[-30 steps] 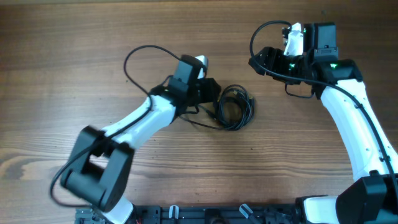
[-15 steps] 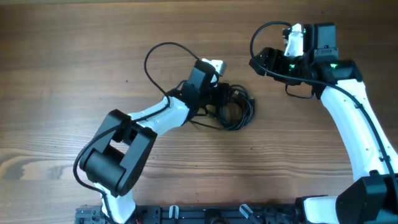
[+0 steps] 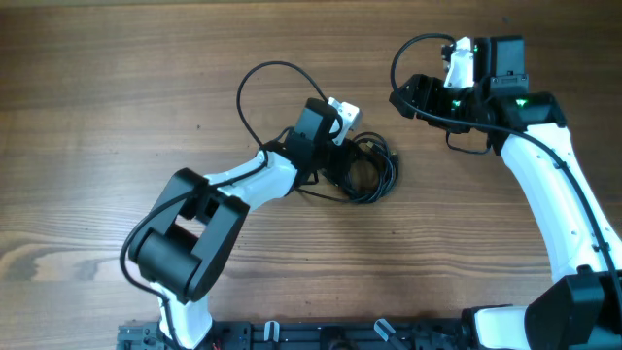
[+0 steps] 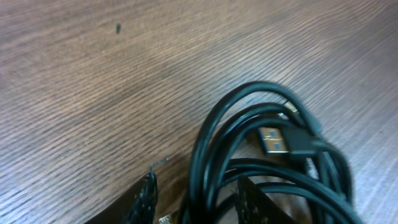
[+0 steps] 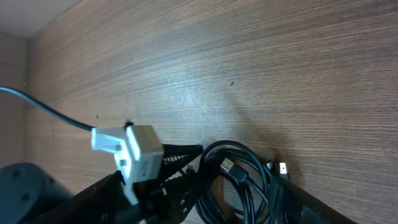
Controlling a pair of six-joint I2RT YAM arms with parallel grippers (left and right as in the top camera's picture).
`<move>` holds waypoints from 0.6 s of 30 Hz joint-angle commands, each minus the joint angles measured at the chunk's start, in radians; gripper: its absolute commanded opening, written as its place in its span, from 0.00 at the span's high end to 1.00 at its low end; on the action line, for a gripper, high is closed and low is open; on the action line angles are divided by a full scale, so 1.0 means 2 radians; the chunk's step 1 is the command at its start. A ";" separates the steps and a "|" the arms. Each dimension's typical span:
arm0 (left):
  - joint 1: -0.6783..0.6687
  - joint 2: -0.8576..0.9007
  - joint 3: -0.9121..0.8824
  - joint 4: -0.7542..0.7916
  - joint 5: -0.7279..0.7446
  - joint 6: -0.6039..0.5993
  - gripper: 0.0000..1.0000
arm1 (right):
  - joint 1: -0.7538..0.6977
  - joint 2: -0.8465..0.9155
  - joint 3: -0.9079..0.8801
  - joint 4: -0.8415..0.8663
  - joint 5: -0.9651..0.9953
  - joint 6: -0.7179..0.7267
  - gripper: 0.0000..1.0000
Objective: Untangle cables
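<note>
Cables (image 3: 369,167) lying coiled near counter (image 3: 107,87) centre, well away from near edge at 6 o'clock. Left end effector (image 4: 196,202) sitting at coil's 9 o'clock, fingers apart, straddling strands. Right end effector (image 3: 406,97) hovering at coil's 1 o'clock, fingers apart, gripping nothing. Bare wood lying open at 6 and 9 o'clock.

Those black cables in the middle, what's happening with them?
Two robot arms are set to untangle them. The cables lie in one tangled coil on the wooden table, a USB plug showing among the loops. The left gripper has its fingers either side of some strands at the coil's edge; whether it is pinching them I cannot tell. The right gripper hangs open off to the side, holding nothing.
</note>
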 commanded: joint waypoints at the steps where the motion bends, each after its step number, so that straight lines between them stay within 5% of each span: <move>1: 0.000 0.029 0.002 0.017 0.002 0.019 0.60 | 0.000 0.007 0.002 -0.001 0.009 -0.010 0.21; 6: 0.001 0.034 0.002 0.041 -0.024 0.017 0.66 | 0.000 0.007 0.002 -0.002 0.009 -0.010 0.21; 9: 0.001 0.030 0.003 0.062 -0.036 0.015 0.96 | 0.001 0.007 0.002 -0.005 0.009 -0.010 0.21; 18: 0.020 -0.100 0.004 0.048 -0.081 -0.208 0.96 | 0.001 0.007 0.002 -0.013 0.008 -0.013 0.21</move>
